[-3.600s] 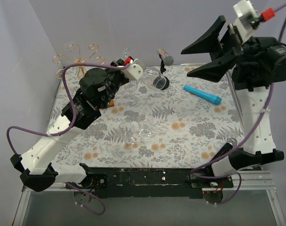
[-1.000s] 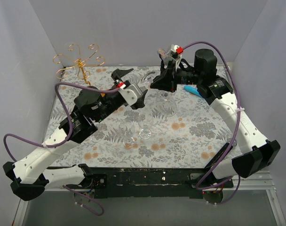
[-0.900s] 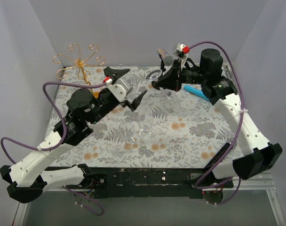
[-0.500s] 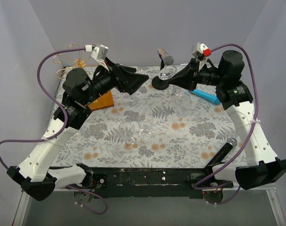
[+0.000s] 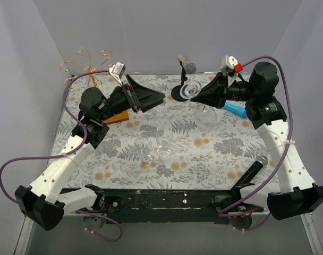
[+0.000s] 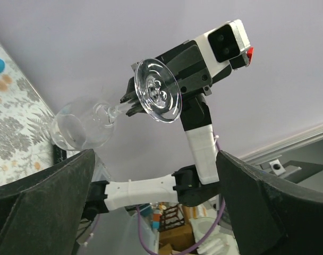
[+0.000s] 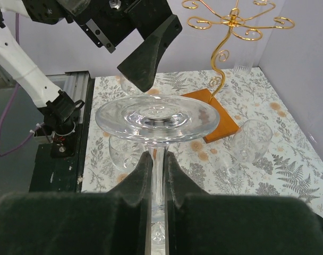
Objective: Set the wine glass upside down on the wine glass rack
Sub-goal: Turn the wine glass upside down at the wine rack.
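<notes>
since a second ago the left pincer (image 5: 153, 96) has let go and turned, jaws wide. top view: the right pincer (image 5: 200, 97) clamps the wine glass (image 5: 190, 90) by its stem at upper centre, well apart from the wine glass rack (image 5: 90, 66) at upper left. the left arm lies between, so a crossing could clip it. left wrist view: the glass is tilted, and its smooth stem might swivel. right wrist view: the thin wire rack could tip. no readable writing.
</notes>
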`<state>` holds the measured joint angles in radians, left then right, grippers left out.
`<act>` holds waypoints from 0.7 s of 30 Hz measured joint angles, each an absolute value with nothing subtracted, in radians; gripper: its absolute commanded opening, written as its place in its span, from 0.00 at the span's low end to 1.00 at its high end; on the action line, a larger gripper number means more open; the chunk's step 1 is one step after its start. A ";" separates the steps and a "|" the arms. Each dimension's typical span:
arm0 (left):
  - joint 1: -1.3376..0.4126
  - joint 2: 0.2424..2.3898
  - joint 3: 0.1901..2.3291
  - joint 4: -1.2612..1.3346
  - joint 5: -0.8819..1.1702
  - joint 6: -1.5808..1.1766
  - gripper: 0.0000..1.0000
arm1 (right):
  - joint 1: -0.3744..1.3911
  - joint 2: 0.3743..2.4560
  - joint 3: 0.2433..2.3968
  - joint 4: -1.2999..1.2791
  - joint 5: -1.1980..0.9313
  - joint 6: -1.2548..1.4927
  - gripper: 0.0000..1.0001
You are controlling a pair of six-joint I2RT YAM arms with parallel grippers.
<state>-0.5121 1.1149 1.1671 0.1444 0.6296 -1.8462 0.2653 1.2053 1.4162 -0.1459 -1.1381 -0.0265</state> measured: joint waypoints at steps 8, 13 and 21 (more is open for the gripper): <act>-0.509 1.099 1.074 0.257 0.628 -1.972 0.98 | 0.257 1.206 1.397 -0.126 -1.181 -0.027 0.01; -0.508 1.111 1.044 0.340 0.628 -1.991 0.98 | 0.257 1.215 1.397 -0.114 -1.201 -0.027 0.01; -0.508 1.195 1.035 0.425 0.625 -1.998 0.96 | 0.257 1.222 1.396 -0.097 -1.216 -0.023 0.01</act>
<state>-0.5083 1.1950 1.0348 0.4252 0.6247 -1.9984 0.2565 1.2221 1.3960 -0.0975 -1.2163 -0.0227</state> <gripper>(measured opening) 0.980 0.109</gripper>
